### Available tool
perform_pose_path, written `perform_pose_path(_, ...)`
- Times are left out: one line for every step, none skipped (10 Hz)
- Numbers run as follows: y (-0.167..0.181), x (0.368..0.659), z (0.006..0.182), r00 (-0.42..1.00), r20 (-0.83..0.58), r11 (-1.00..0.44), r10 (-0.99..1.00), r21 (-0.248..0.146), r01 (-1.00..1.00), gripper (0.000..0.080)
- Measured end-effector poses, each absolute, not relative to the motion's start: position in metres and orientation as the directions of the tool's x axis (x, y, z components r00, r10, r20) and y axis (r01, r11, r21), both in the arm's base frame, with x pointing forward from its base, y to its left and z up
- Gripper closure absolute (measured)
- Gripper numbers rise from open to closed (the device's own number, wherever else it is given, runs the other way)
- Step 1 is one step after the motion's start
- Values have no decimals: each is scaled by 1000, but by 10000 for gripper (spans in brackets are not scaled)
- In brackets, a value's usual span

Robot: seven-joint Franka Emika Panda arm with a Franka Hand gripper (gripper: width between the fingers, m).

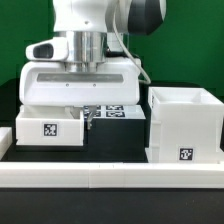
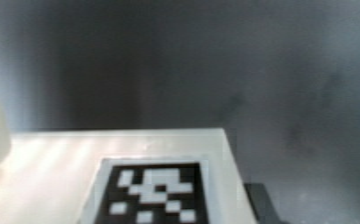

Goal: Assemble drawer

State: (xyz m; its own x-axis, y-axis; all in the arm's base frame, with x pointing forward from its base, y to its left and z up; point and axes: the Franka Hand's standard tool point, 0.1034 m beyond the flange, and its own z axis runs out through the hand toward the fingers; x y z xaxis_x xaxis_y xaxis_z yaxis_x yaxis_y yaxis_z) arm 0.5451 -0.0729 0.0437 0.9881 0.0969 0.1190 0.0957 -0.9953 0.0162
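Note:
A shallow white drawer tray (image 1: 45, 127) with a square tag is held just above the dark table at the exterior view's left. The tall white cube-like housing (image 1: 184, 124), open on top and with a tag low on its front, stands at the exterior view's right. My gripper (image 1: 85, 117) is low at the tray's end nearest the housing, and its dark fingers look close together. The wrist view shows a white tagged face of the tray (image 2: 159, 190) very near, with one dark fingertip (image 2: 257, 205) beside its edge. The other finger is hidden.
The marker board (image 1: 108, 112) lies flat behind the gripper, between tray and housing. A long low white rail (image 1: 110, 176) runs along the front. Another white part (image 1: 5, 140) shows at the far left edge of the exterior view.

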Motion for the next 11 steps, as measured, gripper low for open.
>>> perform_pose_path(-76,544,47,982,114,-989,151,19,150,758)
perform_pose_path(-74,541,47,977,109,-983,183,21,182,758)
perform_pose_path(-70,538,47,970,104,-976,218,22,217,758)
perform_pose_path(-71,538,46,970,103,-975,223,23,221,758)
perform_pose_path(-72,537,45,968,101,-973,229,24,228,758)
perform_pose_path(-72,537,44,953,97,-958,288,30,286,758)
perform_pose_path(-73,536,44,932,94,-937,350,37,348,758)
perform_pose_path(-72,536,43,914,91,-919,394,43,392,758)
perform_pose_path(-69,537,43,846,84,-850,526,76,521,758)
perform_pose_path(-64,538,43,767,85,-771,636,115,627,758)
perform_pose_path(-59,538,42,707,69,-709,704,123,694,758)
